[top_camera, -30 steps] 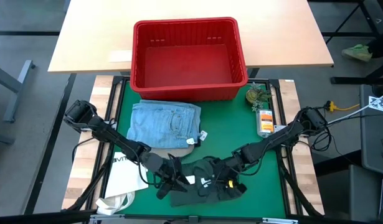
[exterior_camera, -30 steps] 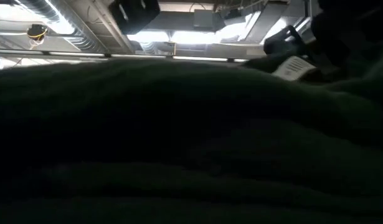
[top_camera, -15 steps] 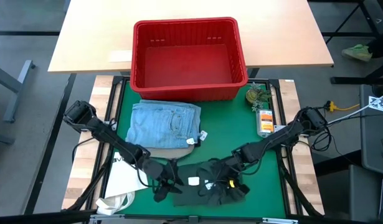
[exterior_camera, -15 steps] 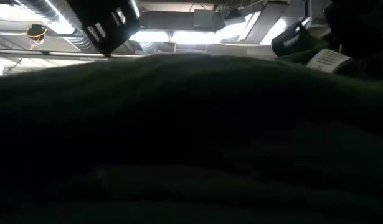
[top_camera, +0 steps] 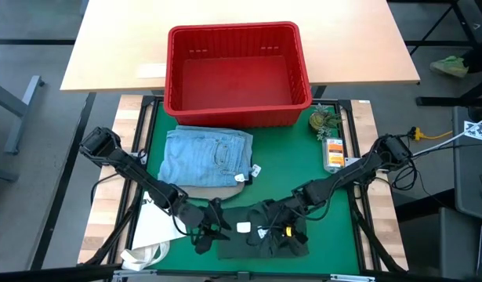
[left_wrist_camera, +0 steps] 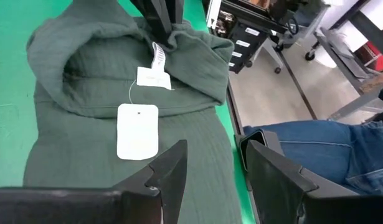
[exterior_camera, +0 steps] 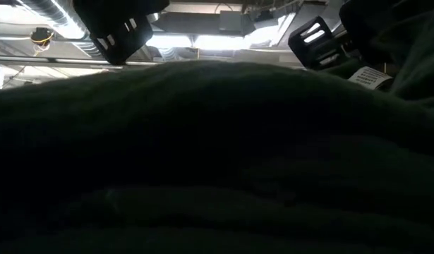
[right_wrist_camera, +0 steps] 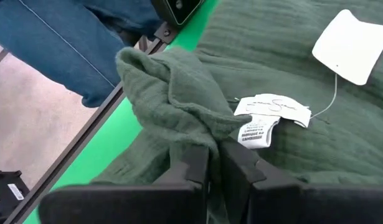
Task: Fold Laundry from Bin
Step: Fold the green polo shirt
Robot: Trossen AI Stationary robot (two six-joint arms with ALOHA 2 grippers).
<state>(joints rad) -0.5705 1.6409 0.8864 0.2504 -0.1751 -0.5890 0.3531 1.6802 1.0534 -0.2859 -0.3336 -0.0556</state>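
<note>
From table height, the dark green piece [exterior_camera: 217,155] blocks nearly everything; the claws are cut off at the edge.

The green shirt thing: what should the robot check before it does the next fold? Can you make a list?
1. Right claw has cloth: ok, shut on a bunched fold of the green garment.
2. Left claw is free: ok, open just above the garment's near edge, pinching nothing.
3. White hang tag is out of the way: not ok, it lies on top of the cloth.
4. Garment lies flat: not ok, the part by the right claw is humped up.
5. Folded light blue jeans are clear of the garment: ok, apart from it.
6. Red bin is emptied: ok, nothing shows inside.
</note>
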